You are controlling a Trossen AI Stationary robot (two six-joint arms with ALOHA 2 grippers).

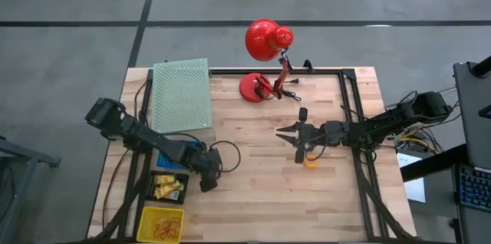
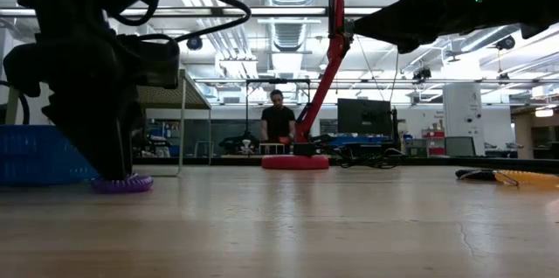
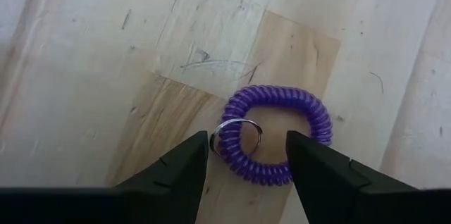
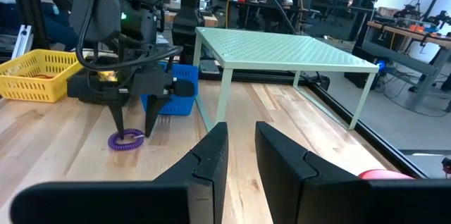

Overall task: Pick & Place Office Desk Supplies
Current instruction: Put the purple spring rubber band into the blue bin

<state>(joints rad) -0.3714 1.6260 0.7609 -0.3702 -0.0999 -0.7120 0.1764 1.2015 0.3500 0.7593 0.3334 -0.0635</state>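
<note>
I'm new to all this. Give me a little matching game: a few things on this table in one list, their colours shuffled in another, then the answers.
Things:
1. coiled ring between the left gripper fingers
2. desk lamp
3. mesh shelf
4. basket near the table's corner

Colours:
A. red
B. yellow
C. purple
D. pale green

Pairs: 1-C, 2-A, 3-D, 4-B

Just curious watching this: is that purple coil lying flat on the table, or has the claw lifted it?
Lying flat. The purple coil rests on the table, with the left gripper open, fingers straddling one side of it, not lifting.
</note>
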